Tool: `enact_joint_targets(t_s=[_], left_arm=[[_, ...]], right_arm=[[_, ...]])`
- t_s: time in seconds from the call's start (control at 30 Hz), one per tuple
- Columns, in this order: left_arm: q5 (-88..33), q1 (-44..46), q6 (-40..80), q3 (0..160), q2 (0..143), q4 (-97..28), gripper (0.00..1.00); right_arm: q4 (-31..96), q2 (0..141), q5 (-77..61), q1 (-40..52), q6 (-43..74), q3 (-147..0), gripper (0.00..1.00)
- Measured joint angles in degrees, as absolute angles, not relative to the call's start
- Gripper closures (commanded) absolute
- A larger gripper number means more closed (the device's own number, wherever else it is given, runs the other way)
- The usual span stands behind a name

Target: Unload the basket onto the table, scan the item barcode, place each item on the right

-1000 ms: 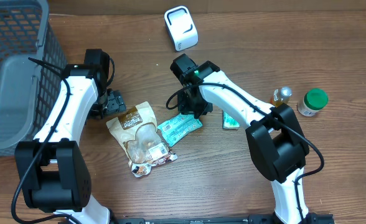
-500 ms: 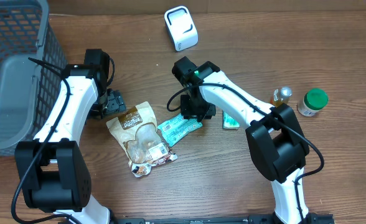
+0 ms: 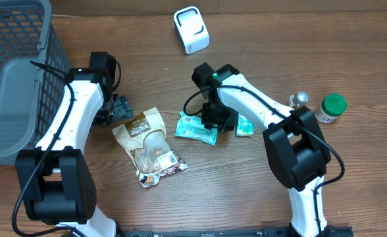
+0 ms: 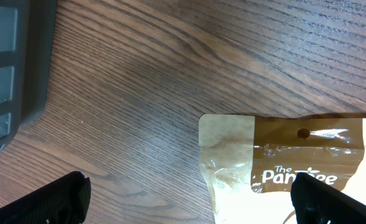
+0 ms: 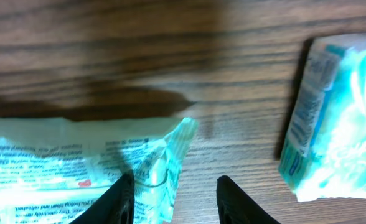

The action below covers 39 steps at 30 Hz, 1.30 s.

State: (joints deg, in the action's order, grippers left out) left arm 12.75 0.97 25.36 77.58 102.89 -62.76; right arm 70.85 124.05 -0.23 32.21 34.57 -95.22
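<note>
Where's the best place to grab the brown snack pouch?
Probably its sealed top strip, with the hang hole, approached from the left arm's side: the brown pouch lies flat, and that thin strip faces the open left fingers.

We find bare wood on the table (image 3: 213, 191) along its near edge, between the two arm bases. The far-left corner is blocked by a tall grey basket (image 3: 16, 66). At the far edge stands a white scanner (image 3: 191, 29), with open wood on either side. The middle is crowded: a brown pouch (image 3: 151, 146), a teal packet (image 3: 195, 126) and a tissue pack (image 3: 246, 126) lie close together, with the right arm (image 3: 253, 105) reaching over them. Near the right edge, a small bottle (image 3: 300, 100) and a green-capped jar (image 3: 330, 107) stand just beside each other.
</note>
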Motion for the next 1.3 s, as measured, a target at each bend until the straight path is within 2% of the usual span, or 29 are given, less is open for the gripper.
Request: enact_joint_targets(t_s=[0.13, 0.43, 0.57, 0.63, 1.3], left_arm=[[12.75, 0.97, 25.36, 77.58, 102.89, -62.76, 0.0], [12.75, 0.97, 25.36, 77.58, 102.89, -62.76, 0.0], [12.75, 0.97, 25.36, 77.58, 102.89, -62.76, 0.0], [12.75, 0.97, 25.36, 77.58, 102.89, -62.74, 0.01], [12.75, 0.97, 25.36, 77.58, 102.89, -62.59, 0.0]], right_arm=[[70.46, 124.03, 0.08, 32.01, 34.85, -95.22, 0.58], [70.65, 120.77, 0.43, 31.99, 35.42, -95.22, 0.39], [70.5, 117.67, 0.54, 31.97, 35.86, -95.24, 0.08], [70.43, 117.1, 0.6, 31.97, 35.64, -95.26, 0.0], [63.81, 117.08, 0.69, 31.97, 35.4, -95.26, 0.0]])
